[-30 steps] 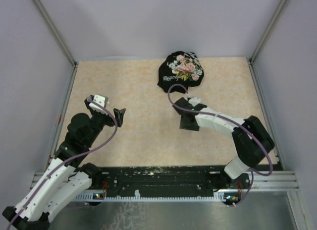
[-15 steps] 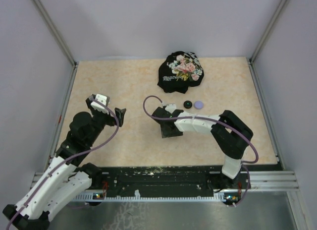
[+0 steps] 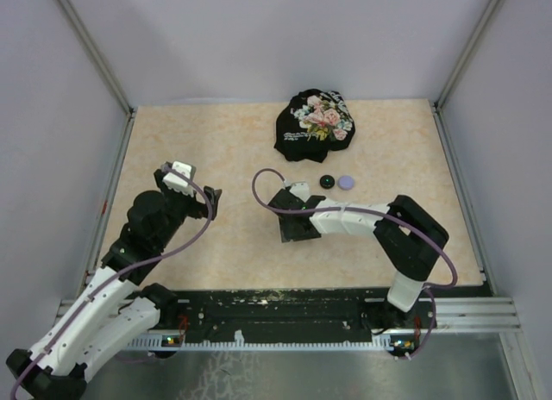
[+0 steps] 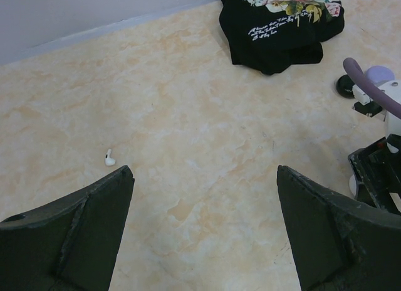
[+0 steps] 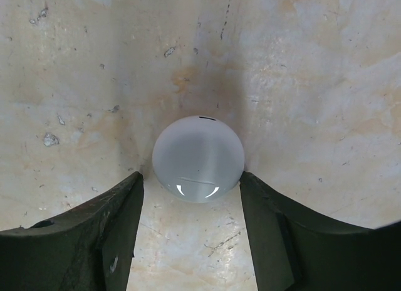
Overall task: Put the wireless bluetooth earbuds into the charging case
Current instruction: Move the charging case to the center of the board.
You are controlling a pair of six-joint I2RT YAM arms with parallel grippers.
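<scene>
Top ext | beige marble tabletop (image 3: 216, 141), lilac walls (image 3: 285, 38) | L gripper (image 4: 203, 172) agape, empty | R gripper (image 5: 189, 175) parted round puck (image 5: 198, 154)

Earbuds: one white earbud (image 4: 109, 158)
Round pucks: three, a black puck (image 3: 326, 182), a lavender puck (image 3: 346, 182), a pale grey puck (image 5: 198, 158)
Cloths: one black floral cloth (image 3: 314, 122)

Tiny white earbud (image 4: 109, 158), perhaps sideways
</scene>
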